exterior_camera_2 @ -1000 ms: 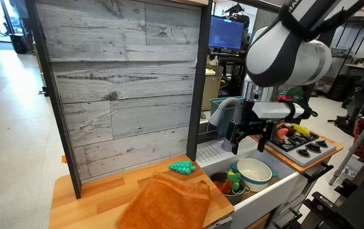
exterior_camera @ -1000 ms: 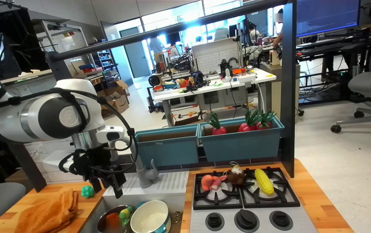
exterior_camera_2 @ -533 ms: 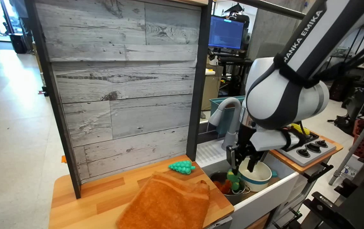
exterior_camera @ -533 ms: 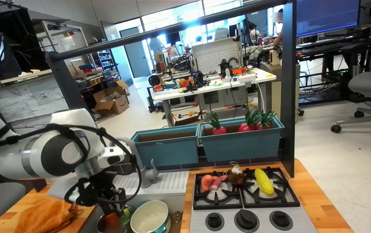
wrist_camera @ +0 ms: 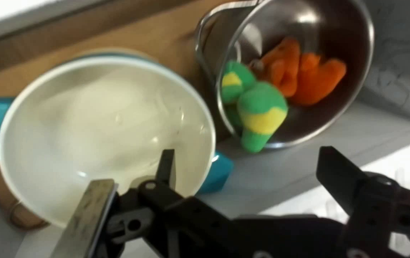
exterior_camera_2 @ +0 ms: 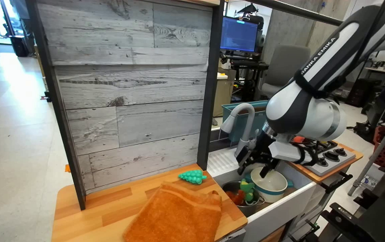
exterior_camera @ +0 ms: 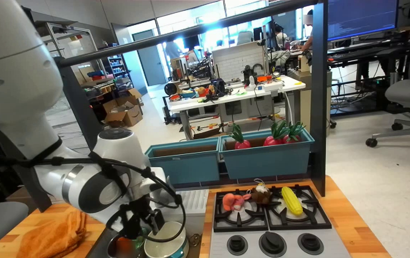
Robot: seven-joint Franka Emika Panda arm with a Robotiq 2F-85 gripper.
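My gripper is open with nothing between its fingers. It hangs tilted over the sink, above the pots; it shows in both exterior views. Below it stands a cream pot with teal handles, empty inside; one finger overlaps it in the wrist view. Beside it a steel pot holds an orange soft toy and a green and yellow toy leaning over its rim. The toys also show in an exterior view, the green one higher. I see no contact with the fingers.
A grey faucet stands behind the sink. An orange towel and a green bumpy toy lie on the wooden counter. A stove carries a corn toy and two plush toys. Teal planters stand behind.
The arm has come down over the sink and then shifted toward the cream pot, with the gripper now more tilted. The fingers stay open. The pots and toys have not visibly moved.
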